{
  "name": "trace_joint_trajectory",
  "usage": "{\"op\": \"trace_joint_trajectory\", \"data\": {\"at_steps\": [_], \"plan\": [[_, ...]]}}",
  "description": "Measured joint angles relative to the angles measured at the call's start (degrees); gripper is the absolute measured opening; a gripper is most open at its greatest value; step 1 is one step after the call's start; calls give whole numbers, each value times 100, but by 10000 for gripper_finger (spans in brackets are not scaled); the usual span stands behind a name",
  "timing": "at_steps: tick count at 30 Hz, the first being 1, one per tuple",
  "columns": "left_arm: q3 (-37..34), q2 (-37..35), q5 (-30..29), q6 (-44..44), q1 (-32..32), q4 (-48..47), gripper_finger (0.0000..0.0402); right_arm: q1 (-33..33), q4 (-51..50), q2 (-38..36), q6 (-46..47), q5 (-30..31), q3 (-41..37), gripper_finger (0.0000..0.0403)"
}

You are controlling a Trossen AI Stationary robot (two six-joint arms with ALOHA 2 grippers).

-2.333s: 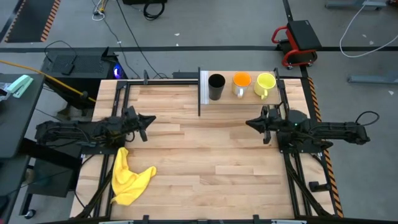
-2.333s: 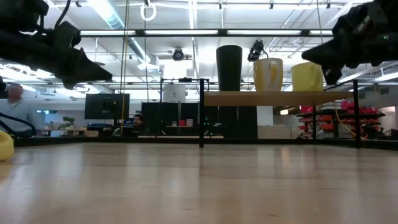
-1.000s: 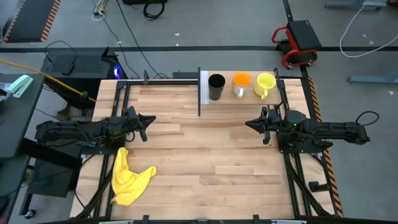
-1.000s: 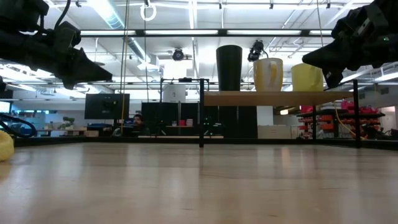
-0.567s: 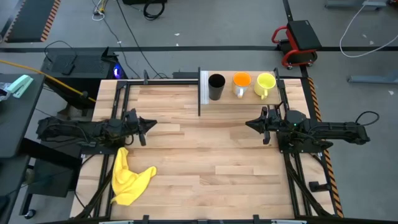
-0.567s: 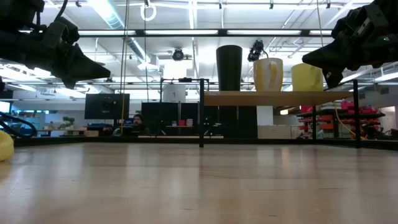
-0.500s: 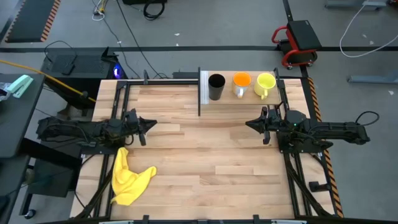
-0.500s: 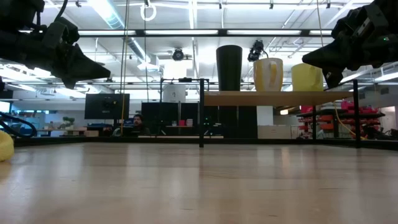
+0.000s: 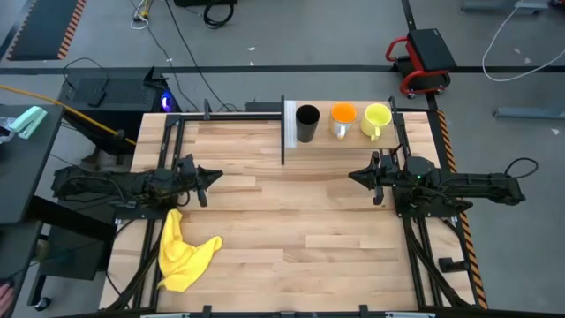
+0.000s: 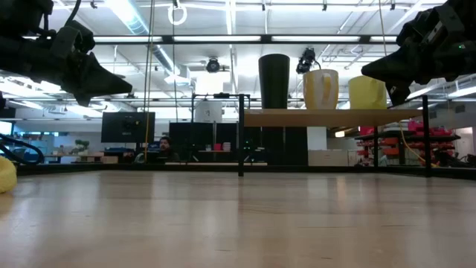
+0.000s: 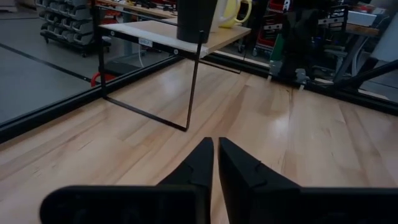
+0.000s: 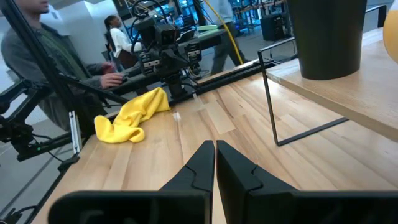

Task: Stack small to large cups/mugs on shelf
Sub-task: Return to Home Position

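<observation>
Three cups, three colours
The cup (image 9: pixel 306 123) is black, one mug (image 9: pixel 342 115) orange with a white handle, the other mug (image 9: pixel 377 117) yellow-green; the shelf (image 9: pixel 340 141) is pale wood, its end panel (image 9: pixel 290 124) white; the cloth (image 9: pixel 184 252) bright yellow; the table (image 9: pixel 291 221) striped blond wood.

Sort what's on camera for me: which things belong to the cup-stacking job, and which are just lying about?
Job:
- black cup, orange mug and yellow-green mug, in a row on the shelf
- left claw and right claw, both shut, over the tabletop

Lying about:
- yellow cloth, on the tabletop by the left arm
- person beyond the table
</observation>
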Motion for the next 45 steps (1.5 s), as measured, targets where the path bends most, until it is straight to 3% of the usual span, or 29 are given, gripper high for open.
{"op": "trace_joint_trajectory", "data": {"at_steps": [45], "plan": [[0,0,0,-2,2,0,35,-2,-1,0,1,2,2,23]]}}
